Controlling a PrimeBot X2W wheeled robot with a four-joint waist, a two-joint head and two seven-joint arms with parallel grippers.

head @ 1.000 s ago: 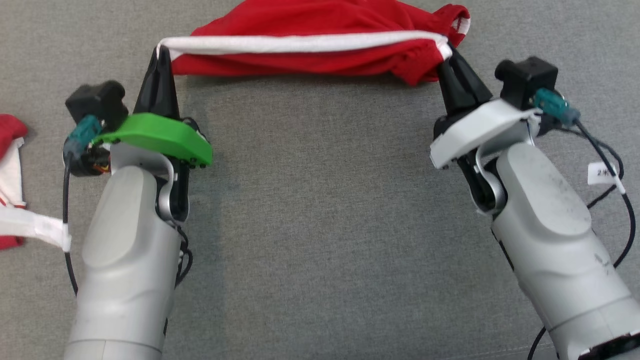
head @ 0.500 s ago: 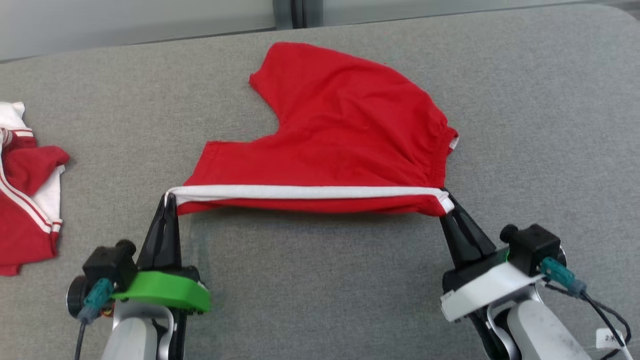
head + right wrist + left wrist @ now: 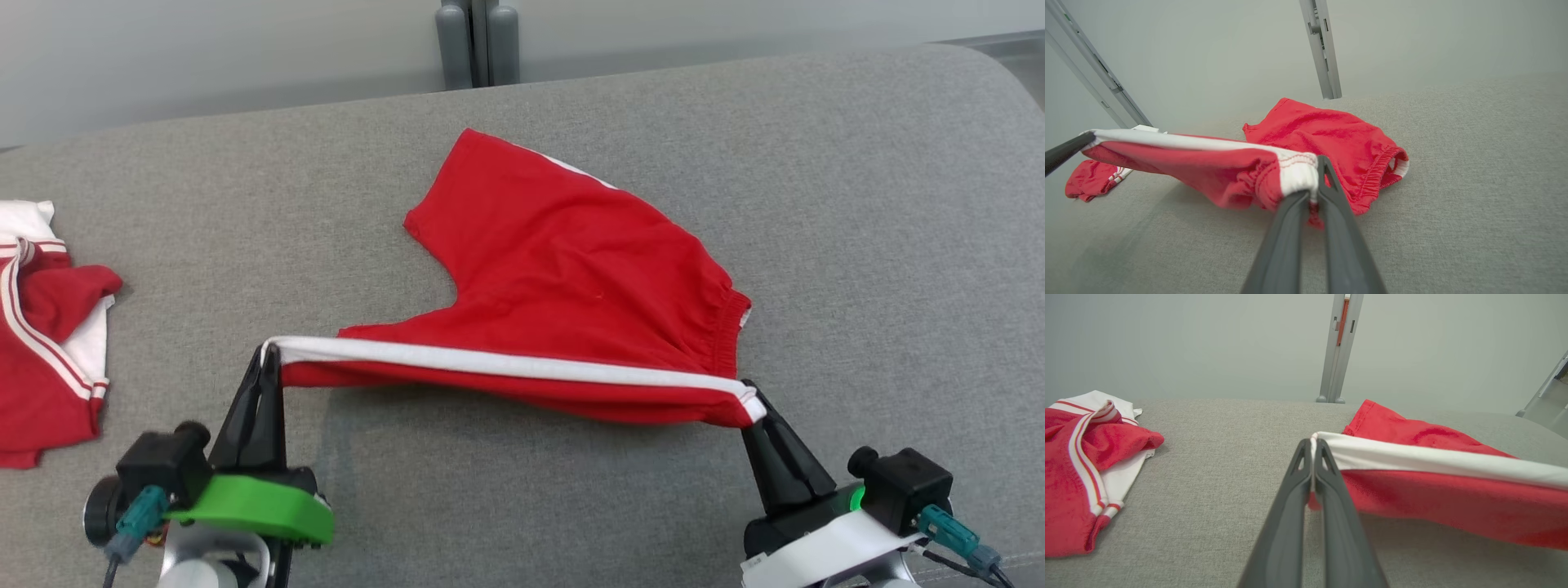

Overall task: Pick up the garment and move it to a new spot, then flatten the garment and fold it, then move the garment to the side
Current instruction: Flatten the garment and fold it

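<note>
Shorts (image 3: 571, 278) lay stretched left to right, waistband at my right; my left gripper (image 3: 268, 352) and right gripper (image 3: 750, 389) each clamped one end of the white stripe (image 3: 506, 366).

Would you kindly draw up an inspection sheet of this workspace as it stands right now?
Surface: grey fabric pad, no stains seen.
Job's things: red shorts, near edge lifted and its white side stripe pulled taut between the grippers; far part resting on the pad.
Clutter: second red and white garment, crumpled at the pad's left.
Grippers: left gripper shut on the stripe's hem end; right gripper shut on its waistband end.
Cables: teal-plugged leads at the right wrist camera and left wrist camera, apart from the cloth.
Surroundings: pale wall, grey post behind.
</note>
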